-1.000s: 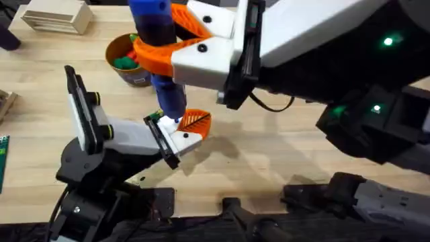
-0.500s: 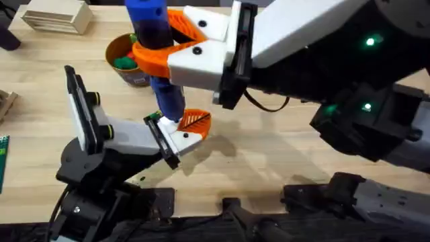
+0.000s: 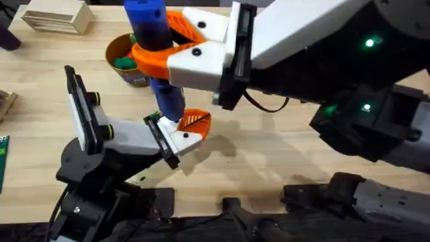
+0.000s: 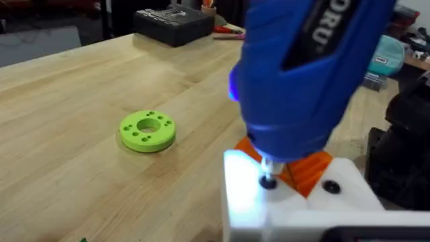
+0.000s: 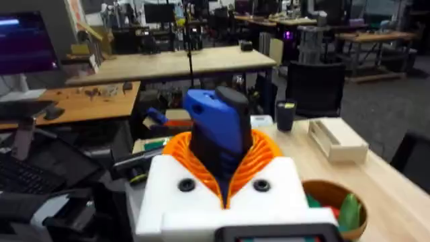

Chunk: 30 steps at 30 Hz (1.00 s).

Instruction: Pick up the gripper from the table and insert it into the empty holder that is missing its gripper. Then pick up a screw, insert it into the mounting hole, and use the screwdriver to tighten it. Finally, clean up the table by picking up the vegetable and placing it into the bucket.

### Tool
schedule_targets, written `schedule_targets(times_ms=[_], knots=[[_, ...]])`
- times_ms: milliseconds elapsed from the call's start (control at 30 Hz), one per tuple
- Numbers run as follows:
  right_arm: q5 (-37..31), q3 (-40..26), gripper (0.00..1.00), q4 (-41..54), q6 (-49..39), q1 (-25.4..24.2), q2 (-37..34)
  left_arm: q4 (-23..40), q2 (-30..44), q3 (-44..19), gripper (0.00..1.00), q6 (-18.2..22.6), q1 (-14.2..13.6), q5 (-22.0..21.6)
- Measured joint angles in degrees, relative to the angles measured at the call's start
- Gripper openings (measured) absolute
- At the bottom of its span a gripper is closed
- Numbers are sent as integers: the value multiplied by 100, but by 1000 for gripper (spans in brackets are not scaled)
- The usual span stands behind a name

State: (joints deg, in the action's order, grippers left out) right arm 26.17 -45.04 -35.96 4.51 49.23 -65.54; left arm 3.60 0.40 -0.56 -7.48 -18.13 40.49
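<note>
**Screwdriver tip seated on mount screw; bucket holding green items**

In the overhead view, the left arm is lying low across the light wooden tabletop [image 3: 282, 151], its white angular plastic holder [image 3: 176, 142] pointing toward the middle. The small orange ribbed wedge-shaped gripper [image 3: 195, 121] is sitting in that holder. Whether the left claw [image 3: 181, 134] is apart or together cannot be told.

Directly above it, the right claw [image 3: 158, 44], white with orange ribbed pads, is clamping the stubby bright-blue cylindrical screwdriver [image 3: 156, 40] and holding it roughly upright. In the left wrist view, the screwdriver's short metal tip is resting on a dark screw [image 4: 268, 182] in the white mount, just beside the orange finger; a second dark screw head is showing nearby.

Farther out, a lime-green flat ring [image 4: 148, 130] with small holes is lying on the wood, well apart from the mount.

Beyond the clamped tool, the small round bucket [image 3: 119, 67] with olive-gold side and orange rim is standing on the tabletop, with green pieces inside; their exact form cannot be told. A pale wooden block [image 3: 57, 15] is resting at the far left corner.
</note>
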Motion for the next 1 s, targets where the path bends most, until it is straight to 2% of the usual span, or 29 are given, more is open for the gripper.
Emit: schedule_targets(times_ms=[200, 400, 500, 700, 1000], knots=[[0, 48, 29, -1253, 47, -14, -6, 0, 2, 0, 13, 0, 0, 0], [4, 39, 29, -819, 23, -178, 22, 0, 0, 0, 13, 0, 0, 0], [20, 39, 29, -455, -265, -303, 22, 0, 0, 0, 13, 0, 0, 0], [-354, 39, 29, 682, -1682, -825, 22, 0, 0, 0, 13, 0, 0, 0], [-2658, 7, 29, 3189, -4756, -1694, -160, 0, 0, 0, 13, 0, 0, 0]])
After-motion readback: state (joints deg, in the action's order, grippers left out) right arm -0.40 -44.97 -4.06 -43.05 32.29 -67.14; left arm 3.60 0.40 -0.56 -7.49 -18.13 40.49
